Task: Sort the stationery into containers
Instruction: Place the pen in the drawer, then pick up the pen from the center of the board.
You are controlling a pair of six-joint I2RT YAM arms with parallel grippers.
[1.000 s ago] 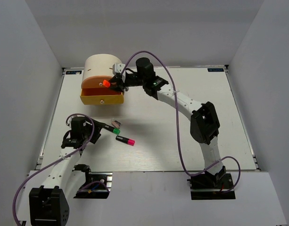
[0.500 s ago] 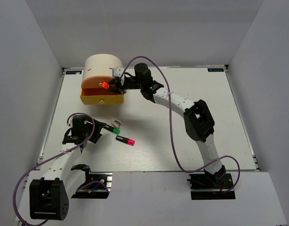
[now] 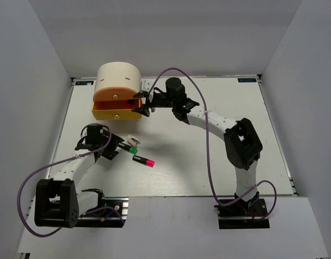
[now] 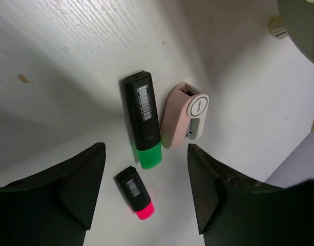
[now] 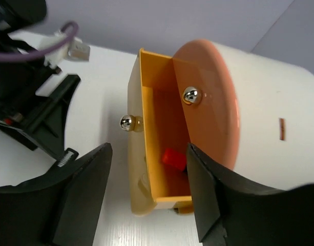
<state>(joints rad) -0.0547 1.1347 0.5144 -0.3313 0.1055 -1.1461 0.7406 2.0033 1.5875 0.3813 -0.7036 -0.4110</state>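
The cream cylindrical unit [image 3: 118,77] stands at the back left, with its orange drawer [image 3: 114,96] shut and its yellow drawer [image 3: 116,113] pulled out. In the right wrist view an orange-capped highlighter [image 5: 173,159] lies inside the yellow drawer [image 5: 138,130]. My right gripper [image 3: 143,104] [image 5: 146,197] is open and empty, just right of the drawers. The green highlighter [image 3: 131,149] [image 4: 143,120], the pink highlighter [image 3: 144,161] [image 4: 134,192] and the pink-and-white piece [image 3: 134,141] [image 4: 183,115] lie on the table. My left gripper [image 3: 115,149] [image 4: 146,189] is open above them. No white sticks are in view.
Round metal knobs sit on the yellow drawer [image 5: 127,122] and the orange drawer [image 5: 191,95]. The right arm's purple cable [image 3: 205,135] loops over the table's middle. White walls enclose the table on three sides.
The orange highlighter has left my right gripper and lies in the yellow drawer; that gripper opened and drew back to the right. My left gripper moved down towards the green highlighter.
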